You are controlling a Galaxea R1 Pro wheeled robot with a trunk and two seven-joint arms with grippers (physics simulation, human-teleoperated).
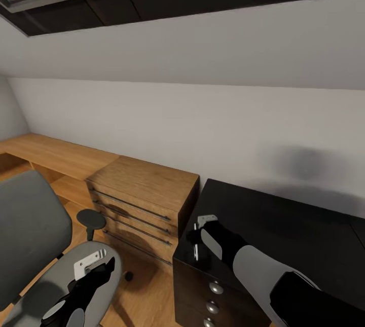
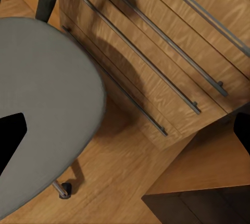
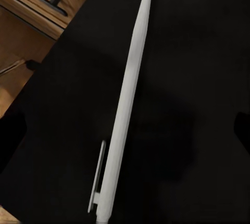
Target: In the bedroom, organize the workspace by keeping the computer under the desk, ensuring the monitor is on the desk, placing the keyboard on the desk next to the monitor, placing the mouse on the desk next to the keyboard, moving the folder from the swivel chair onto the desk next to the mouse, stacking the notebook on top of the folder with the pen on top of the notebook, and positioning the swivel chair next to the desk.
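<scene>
One pen (image 3: 125, 109) lies flat on the black surface (image 1: 294, 225) near its corner edge, directly below the right gripper (image 1: 198, 238), between its spread, released fingers (image 3: 242, 130). Left gripper (image 1: 94, 266) hangs over the swivel chair (image 1: 30, 220) seat, fingers apart, beside the wooden dresser (image 1: 147, 190).

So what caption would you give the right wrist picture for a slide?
White pen lying on the black desk, seen from right above, wooden dresser at the edge.
</scene>
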